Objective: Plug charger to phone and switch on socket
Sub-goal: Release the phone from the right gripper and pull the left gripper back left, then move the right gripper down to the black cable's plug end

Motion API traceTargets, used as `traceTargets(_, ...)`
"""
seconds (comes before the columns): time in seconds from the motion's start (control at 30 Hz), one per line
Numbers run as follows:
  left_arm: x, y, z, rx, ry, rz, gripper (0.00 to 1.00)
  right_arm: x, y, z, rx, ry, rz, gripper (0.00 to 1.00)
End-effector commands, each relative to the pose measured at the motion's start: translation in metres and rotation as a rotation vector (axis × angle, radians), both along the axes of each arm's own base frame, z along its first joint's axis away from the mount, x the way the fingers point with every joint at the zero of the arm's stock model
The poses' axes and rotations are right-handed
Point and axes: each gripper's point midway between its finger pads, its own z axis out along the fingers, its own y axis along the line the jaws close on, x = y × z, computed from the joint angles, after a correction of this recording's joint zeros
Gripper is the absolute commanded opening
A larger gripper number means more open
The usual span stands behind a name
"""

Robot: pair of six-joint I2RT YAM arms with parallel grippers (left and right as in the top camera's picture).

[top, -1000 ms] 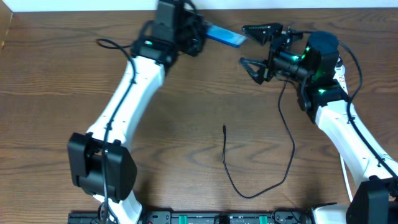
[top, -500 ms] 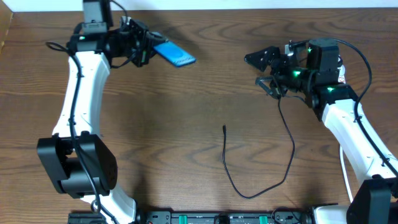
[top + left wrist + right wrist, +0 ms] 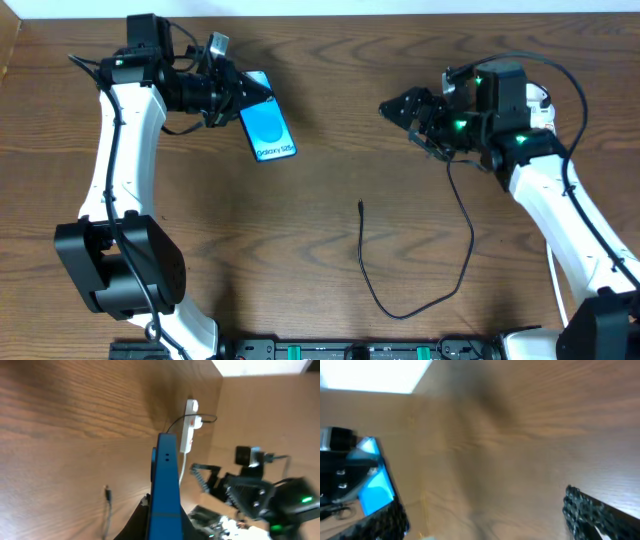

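My left gripper is shut on the top end of the phone, which hangs above the table's back left with its blue "Galaxy S25+" screen facing up. In the left wrist view the phone shows edge-on between the fingers. The charger's black cable loops across the table's middle, its plug tip lying free. The white socket lies at the far right, a black cable end meeting it. My right gripper hovers open and empty at the back right, its fingertips wide apart.
A white cord runs along the right edge under my right arm. The table's back edge meets a white wall. Bare wood lies between the cable tip and the phone.
My left arm has swung left and down with the phone, turning its screen to face up. The right gripper has come down and stayed open.
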Motion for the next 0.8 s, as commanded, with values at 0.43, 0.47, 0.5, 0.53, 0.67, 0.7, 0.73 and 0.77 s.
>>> traceTargets(0.43, -0.002, 0.004, 0.017, 0.017, -0.187, -0.089, 0.07, 0.014, 0.021, -0.013, -0.516, 0.103, 0.134, 0.99)
traceTargets(0.47, -0.002, 0.004, 0.016, 0.017, -0.186, -0.088, 0.07, 0.012, 0.025, -0.024, -0.53, 0.135, 0.152, 0.98)
traceTargets(0.5, -0.003, 0.005, 0.016, 0.017, -0.184, -0.086, 0.08, 0.008, 0.03, -0.036, -0.545, 0.172, 0.176, 0.98)
traceTargets(0.53, -0.003, 0.006, 0.016, 0.022, -0.182, -0.085, 0.08, 0.004, 0.035, -0.047, -0.557, 0.203, 0.2, 0.98)
traceTargets(0.67, -0.002, 0.008, 0.012, 0.048, -0.175, -0.077, 0.07, -0.021, 0.051, -0.089, -0.623, 0.322, 0.306, 0.99)
traceTargets(0.7, -0.002, 0.008, 0.012, 0.048, -0.175, -0.077, 0.07, -0.027, 0.053, -0.097, -0.641, 0.348, 0.326, 0.98)
traceTargets(0.73, -0.002, 0.008, 0.012, 0.048, -0.174, -0.077, 0.07, -0.033, 0.055, -0.105, -0.662, 0.374, 0.341, 0.96)
traceTargets(0.77, -0.002, 0.008, 0.012, 0.047, -0.175, -0.078, 0.07, -0.039, 0.054, -0.113, -0.689, 0.398, 0.352, 0.94)
